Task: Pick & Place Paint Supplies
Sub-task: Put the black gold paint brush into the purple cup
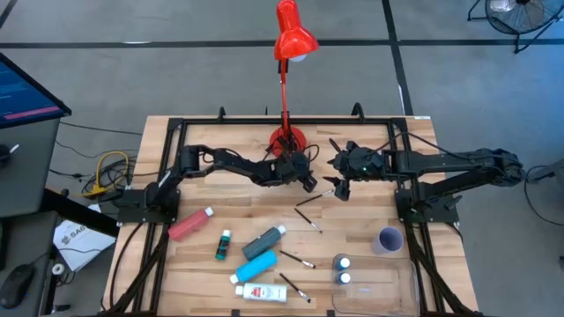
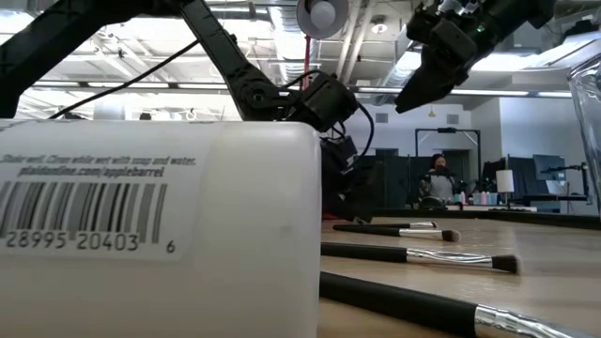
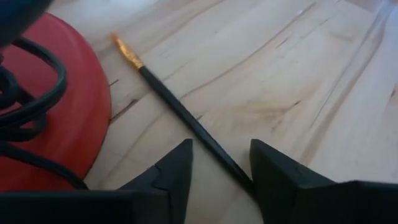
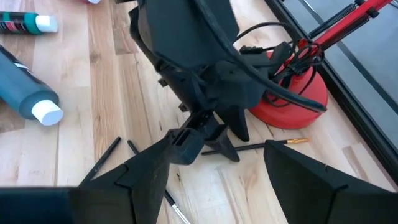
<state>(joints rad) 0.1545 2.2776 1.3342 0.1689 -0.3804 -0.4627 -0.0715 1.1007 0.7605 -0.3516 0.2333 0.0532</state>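
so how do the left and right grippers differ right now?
Left gripper is down at the table with its fingers either side of a thin dark paintbrush, beside the red lamp base. Right gripper hovers higher, fingers wide, with nothing between them. Both are dark, two-fingered and near the table's middle.

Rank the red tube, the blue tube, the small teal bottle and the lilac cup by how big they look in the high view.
1. blue tube and red tube: look much alike, so no ranking between them.
2. lilac cup.
3. small teal bottle, smallest, though close to the cup.
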